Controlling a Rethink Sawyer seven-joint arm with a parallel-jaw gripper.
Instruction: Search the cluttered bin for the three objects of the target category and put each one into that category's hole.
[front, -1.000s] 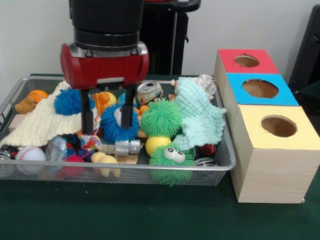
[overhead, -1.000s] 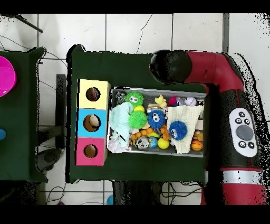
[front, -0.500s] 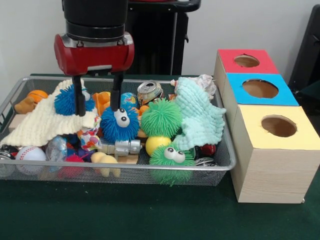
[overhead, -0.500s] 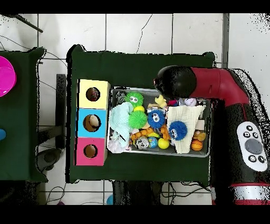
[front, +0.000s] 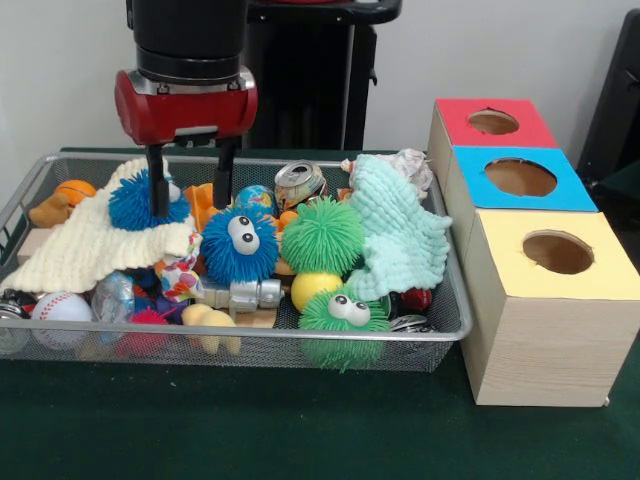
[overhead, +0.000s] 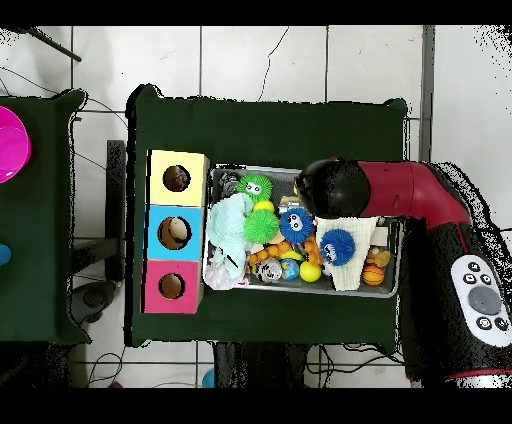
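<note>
Over the bin (front: 440, 310), the gripper (front: 190, 195) hangs with jaws wide and empty. Its arm hides the bin's corner from overhead. One blue puffball (front: 240, 245) lies just below-right of the jaws; another (front: 140, 203) sits partly behind a finger (front: 157, 185).

Red and black arm (front: 186, 60) with grey button panel

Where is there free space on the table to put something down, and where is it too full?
Free: the green table strip in front of the wire bin and the boxes. In the overhead view, also the wide band beyond the bin. Crowded: the bin is packed with toys and cloths, with the open pincer over it.
</note>
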